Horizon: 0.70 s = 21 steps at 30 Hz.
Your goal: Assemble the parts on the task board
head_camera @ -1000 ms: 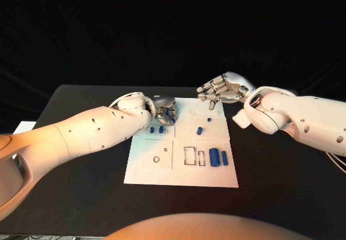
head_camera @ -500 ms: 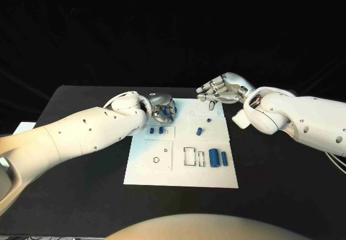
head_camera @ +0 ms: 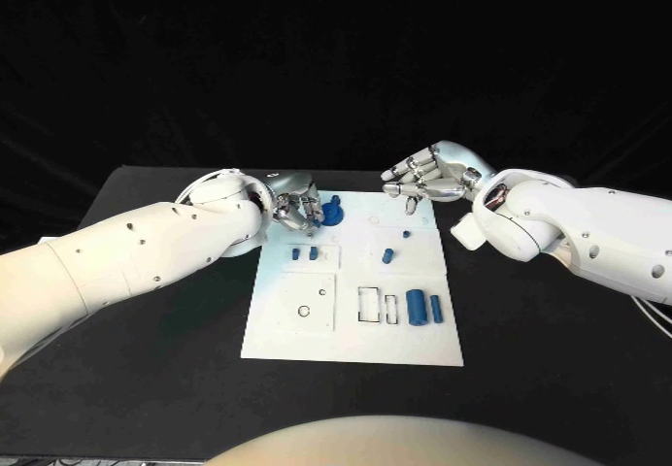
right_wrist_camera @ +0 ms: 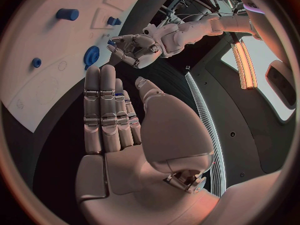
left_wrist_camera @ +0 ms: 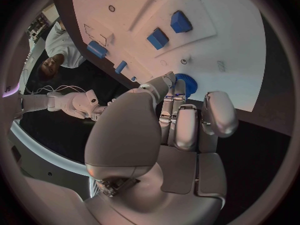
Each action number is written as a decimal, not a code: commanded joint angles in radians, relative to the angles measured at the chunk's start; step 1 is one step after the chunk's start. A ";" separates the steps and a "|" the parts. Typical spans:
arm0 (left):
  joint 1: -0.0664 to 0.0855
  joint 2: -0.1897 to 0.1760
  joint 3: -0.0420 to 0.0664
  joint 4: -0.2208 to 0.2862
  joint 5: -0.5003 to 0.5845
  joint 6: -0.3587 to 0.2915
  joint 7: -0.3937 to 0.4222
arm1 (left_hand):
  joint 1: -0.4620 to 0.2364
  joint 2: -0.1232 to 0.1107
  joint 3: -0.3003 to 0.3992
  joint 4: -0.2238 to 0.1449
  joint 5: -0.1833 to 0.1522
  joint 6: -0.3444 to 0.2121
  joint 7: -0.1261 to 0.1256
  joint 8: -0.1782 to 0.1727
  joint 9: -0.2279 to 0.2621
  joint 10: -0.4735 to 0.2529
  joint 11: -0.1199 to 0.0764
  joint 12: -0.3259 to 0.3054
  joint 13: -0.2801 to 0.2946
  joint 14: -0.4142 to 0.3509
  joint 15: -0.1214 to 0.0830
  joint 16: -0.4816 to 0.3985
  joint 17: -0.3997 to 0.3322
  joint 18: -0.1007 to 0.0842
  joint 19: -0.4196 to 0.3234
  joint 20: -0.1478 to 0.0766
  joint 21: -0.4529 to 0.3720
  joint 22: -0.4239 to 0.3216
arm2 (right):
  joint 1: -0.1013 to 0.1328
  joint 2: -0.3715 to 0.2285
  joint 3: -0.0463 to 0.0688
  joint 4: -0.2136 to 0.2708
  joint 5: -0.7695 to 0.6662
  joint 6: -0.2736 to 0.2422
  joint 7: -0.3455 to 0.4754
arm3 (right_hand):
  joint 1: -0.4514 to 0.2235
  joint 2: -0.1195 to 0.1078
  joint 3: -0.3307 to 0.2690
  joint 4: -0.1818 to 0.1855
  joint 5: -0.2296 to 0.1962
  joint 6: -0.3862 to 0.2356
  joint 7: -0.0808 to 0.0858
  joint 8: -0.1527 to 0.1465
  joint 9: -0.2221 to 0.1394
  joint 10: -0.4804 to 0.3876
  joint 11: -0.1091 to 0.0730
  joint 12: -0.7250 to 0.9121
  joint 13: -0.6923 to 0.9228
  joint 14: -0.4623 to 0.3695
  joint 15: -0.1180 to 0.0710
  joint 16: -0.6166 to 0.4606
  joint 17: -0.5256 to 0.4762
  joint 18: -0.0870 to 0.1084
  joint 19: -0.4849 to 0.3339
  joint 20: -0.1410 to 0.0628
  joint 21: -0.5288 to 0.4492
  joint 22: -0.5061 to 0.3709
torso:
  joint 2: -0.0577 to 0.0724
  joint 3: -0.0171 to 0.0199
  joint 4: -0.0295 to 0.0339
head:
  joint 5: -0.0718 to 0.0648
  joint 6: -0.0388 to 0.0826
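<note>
The white task board [head_camera: 351, 335] lies in the middle of the black table. A blue gear [head_camera: 332, 211] sits at the board's far left corner, also seen as the gear [left_wrist_camera: 185, 84] in the left wrist view and the gear [right_wrist_camera: 91, 56] in the right wrist view. My left hand [head_camera: 291, 209] is just left of the gear with its fingertips [left_wrist_camera: 177, 92] at the gear's edge, holding a small blue piece. My right hand [head_camera: 431, 180] hovers over the board's far right corner, empty, fingers [right_wrist_camera: 103, 110] stretched out side by side.
Two small blue blocks [head_camera: 304, 252] lie in a recess near the gear. Small blue pegs [head_camera: 388, 255] and two blue cylinders [head_camera: 424, 305] lie on the board's right half, beside rectangular slots [head_camera: 368, 302]. A round hole [head_camera: 304, 310] is at the near left.
My left hand has drawn back to the left off the gear, which was covered by its fingers and now lies exposed. The right hand has stayed put.
</note>
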State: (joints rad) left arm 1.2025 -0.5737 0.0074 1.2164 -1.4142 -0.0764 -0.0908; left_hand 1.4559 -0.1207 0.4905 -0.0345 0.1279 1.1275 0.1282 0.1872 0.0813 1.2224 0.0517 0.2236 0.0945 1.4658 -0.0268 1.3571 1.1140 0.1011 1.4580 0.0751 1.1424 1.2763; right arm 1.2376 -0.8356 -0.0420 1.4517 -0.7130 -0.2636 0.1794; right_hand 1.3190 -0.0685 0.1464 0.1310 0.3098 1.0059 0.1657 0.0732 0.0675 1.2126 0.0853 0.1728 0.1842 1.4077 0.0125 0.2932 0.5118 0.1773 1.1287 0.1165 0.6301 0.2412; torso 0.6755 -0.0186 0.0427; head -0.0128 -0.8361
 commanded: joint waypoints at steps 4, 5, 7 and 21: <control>0.000 -0.004 -0.001 -0.011 0.022 0.076 -0.018 | -0.015 0.000 0.005 0.000 0.004 0.001 0.005 -0.008 0.001 0.001 0.007 -0.006 0.000 0.022 0.003 -0.002 -0.006 -0.011 -0.004 0.000 -0.001 0.000 | -0.001 0.001 0.000 0.000 -0.008 0.007 0.010 | 0.002 0.004 0.000 0.000 0.004 -0.002 0.005 -0.005 0.000 -0.002 0.005 -0.005 -0.001 0.003 0.002 -0.006 0.001 0.006 0.010 0.001 -0.005 -0.001 | 0.001 -0.0007 -0.0003 | -0.003 -0.002; 0.000 -0.004 -0.001 -0.012 0.021 0.081 -0.019 | -0.015 0.000 0.005 0.000 0.004 0.001 0.005 -0.008 0.001 0.001 0.007 -0.007 0.000 0.022 0.003 -0.002 -0.006 -0.011 -0.004 0.000 -0.001 0.000 | -0.001 0.001 0.000 0.000 -0.008 0.007 0.010 | 0.002 0.004 0.000 0.000 0.004 -0.002 0.005 -0.005 0.000 -0.002 0.005 -0.005 -0.001 0.003 0.002 -0.006 0.001 0.006 0.010 0.001 -0.005 -0.001 | 0.001 -0.0005 -0.0005 | -0.002 -0.004; 0.000 -0.005 -0.003 -0.014 0.016 0.092 -0.022 | -0.016 -0.001 0.005 0.000 0.004 0.001 0.005 -0.009 0.001 0.001 0.007 -0.007 0.000 0.022 0.003 -0.002 -0.007 -0.011 -0.004 0.000 -0.001 0.000 | -0.001 0.001 0.000 0.000 -0.008 0.007 0.010 | 0.002 0.004 0.000 0.000 0.004 -0.002 0.005 -0.005 0.000 -0.002 0.005 -0.005 -0.001 0.003 0.002 -0.006 0.001 0.006 0.010 0.001 -0.005 -0.001 | 0.000 -0.0006 -0.0002 | -0.001 -0.004; -0.001 -0.007 -0.005 -0.018 0.004 0.104 -0.030 | -0.019 -0.001 0.005 0.000 0.003 0.001 0.005 -0.009 0.001 0.001 0.007 -0.008 0.000 0.022 0.003 -0.002 -0.006 -0.011 -0.005 0.000 -0.001 0.000 | -0.001 0.001 0.000 0.001 -0.008 0.007 0.010 | 0.002 0.004 0.000 0.000 0.004 -0.002 0.005 -0.005 0.000 -0.002 0.005 -0.005 -0.001 0.003 0.002 -0.006 0.001 0.006 0.010 0.001 -0.005 -0.001 | 0.002 -0.0004 -0.0014 | 0.003 -0.006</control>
State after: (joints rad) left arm 1.2013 -0.5812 0.0026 1.1961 -1.4050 0.0029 -0.1162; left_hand 1.4452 -0.1201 0.4903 -0.0348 0.1273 1.1272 0.1282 0.1793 0.0814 1.2222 0.0518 0.2169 0.0932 1.4658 -0.0267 1.3571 1.1080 0.1011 1.4580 0.0752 1.1424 1.2760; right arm 1.2371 -0.8356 -0.0420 1.4514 -0.7130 -0.2636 0.1800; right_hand 1.3189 -0.0686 0.1464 0.1310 0.3098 1.0060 0.1657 0.0732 0.0675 1.2126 0.0853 0.1728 0.1843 1.4077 0.0124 0.2932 0.5115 0.1773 1.1287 0.1165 0.6308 0.2413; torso 0.6764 -0.0191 0.0415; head -0.0091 -0.8400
